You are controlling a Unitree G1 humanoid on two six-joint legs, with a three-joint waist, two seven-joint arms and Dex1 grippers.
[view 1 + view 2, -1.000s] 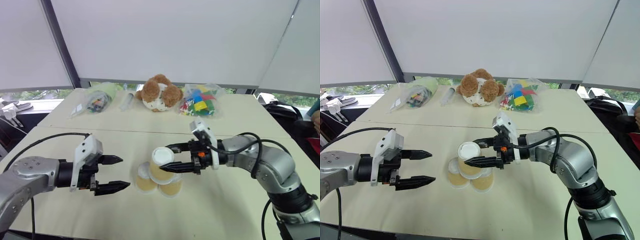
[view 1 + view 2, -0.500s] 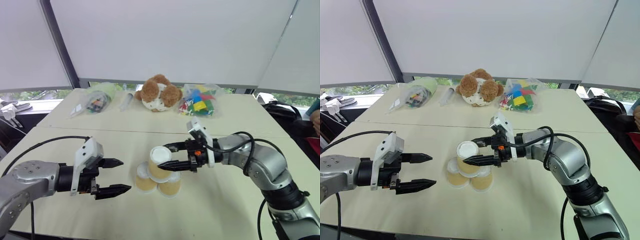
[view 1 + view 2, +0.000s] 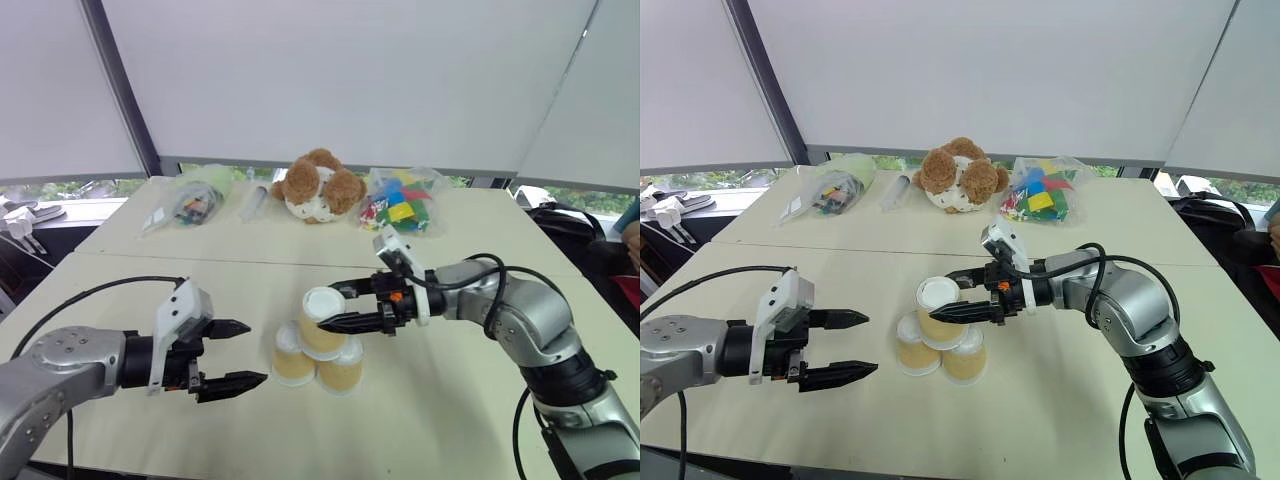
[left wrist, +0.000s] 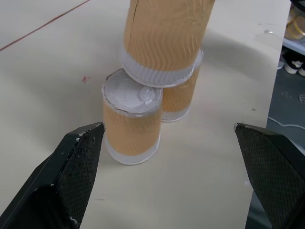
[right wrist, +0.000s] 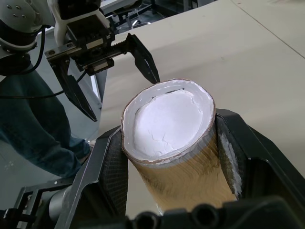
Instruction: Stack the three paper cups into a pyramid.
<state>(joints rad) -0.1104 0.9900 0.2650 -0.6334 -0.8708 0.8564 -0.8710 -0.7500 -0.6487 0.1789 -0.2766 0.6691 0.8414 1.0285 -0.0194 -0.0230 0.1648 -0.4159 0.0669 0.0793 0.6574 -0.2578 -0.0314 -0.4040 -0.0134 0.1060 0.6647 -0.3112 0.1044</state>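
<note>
From the head views we see our right gripper (image 3: 330, 311) pinching the top cup (image 3: 322, 322), tilted on two base cups (image 3: 294, 357) standing together mid-table (image 3: 450, 400); our left gripper (image 3: 233, 354) hangs spread just beside them. The left wrist view shows the upper cup (image 4: 164, 40) resting on both rims. The right wrist view shows fingers (image 5: 112, 171) clamping the cup (image 5: 174, 143).

Three paper cups (image 4: 162, 43): rippled tan paper sleeves, matt, with rough white bases. Table (image 3: 450, 400): smooth matt beige top. Behind the cups, teddy bear (image 3: 317, 186) in fuzzy brown plush, beside glossy clear plastic bags (image 3: 400, 200). Right gripper (image 5: 171, 157): matt black textured plastic.
</note>
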